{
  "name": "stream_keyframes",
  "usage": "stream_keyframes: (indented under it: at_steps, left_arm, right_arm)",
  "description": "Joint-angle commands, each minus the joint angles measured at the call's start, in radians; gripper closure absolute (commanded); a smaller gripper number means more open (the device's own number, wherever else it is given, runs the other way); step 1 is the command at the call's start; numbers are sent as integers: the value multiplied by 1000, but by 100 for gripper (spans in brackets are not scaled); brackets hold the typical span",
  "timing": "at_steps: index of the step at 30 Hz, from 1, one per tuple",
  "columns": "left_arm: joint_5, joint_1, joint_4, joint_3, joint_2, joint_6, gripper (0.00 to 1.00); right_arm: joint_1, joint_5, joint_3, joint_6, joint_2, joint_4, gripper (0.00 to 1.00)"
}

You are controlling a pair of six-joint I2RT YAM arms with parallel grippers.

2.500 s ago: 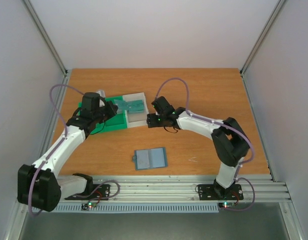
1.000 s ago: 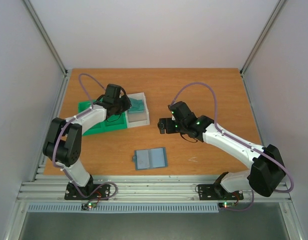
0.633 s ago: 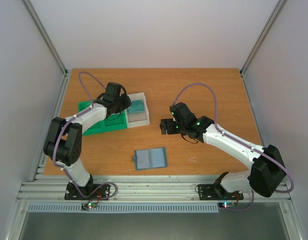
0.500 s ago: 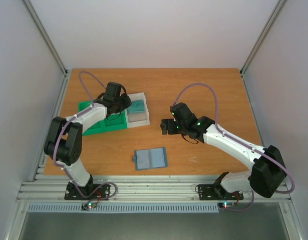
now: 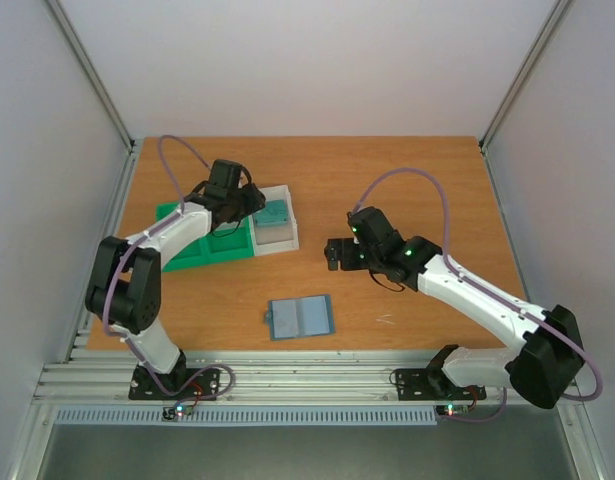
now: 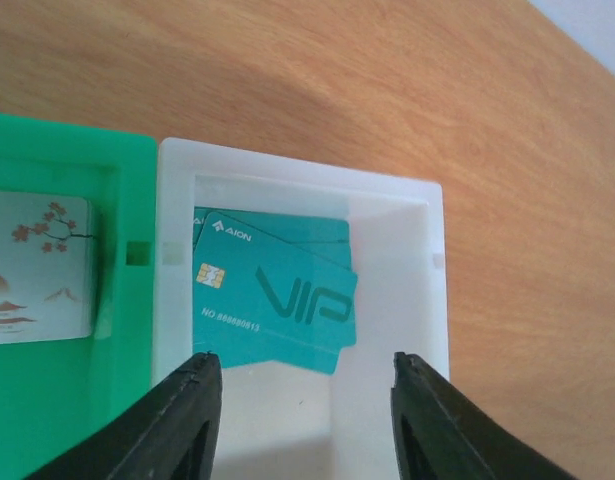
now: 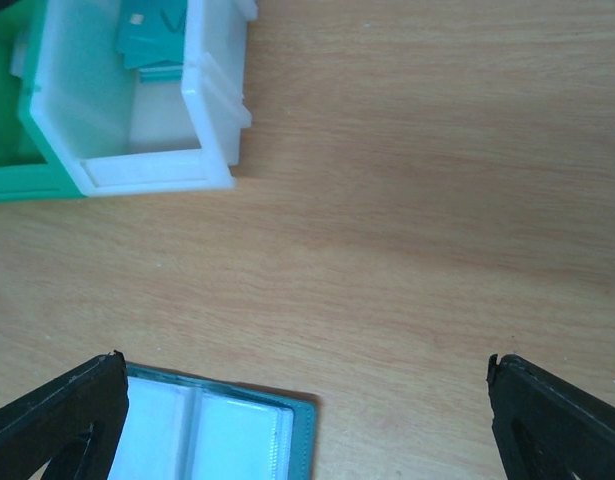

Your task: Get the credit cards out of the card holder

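Observation:
At least three teal credit cards lie overlapping flat inside the white bin, the top one marked VIP; the top view shows these credit cards as well. My left gripper hovers just above that bin, open, with nothing between its fingers. The blue-grey card holder lies unfolded on the table, near the front, its pale pockets facing up. My right gripper stands wide open and empty above the table, to the right of the bin. In the top view the right gripper is right of the bin.
The white bin sits against a green tray at the back left. A pale card with a blossom print lies in the green tray. Bare wooden table stretches to the right and behind.
My left gripper has opened over the white bin and the teal card it carried now lies inside. The right arm has drawn back a little to the right.

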Motion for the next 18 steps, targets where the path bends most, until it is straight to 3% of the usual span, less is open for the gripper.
stream_keyframes:
  at_steps: [1,9,18]
  left_arm:
    - [13,-6,-94,33,-98,76,43]
    - [29,-7,-213,-65,-315,162,15]
    - [132,-6,-379,-181,-521,182,21]
  right_arm:
    - [5,-22,-4,33,-57,-22,1]
    - [5,-166,-30,60,-115,6,2]
    - [10,-266,-41,136,-84,28,11]
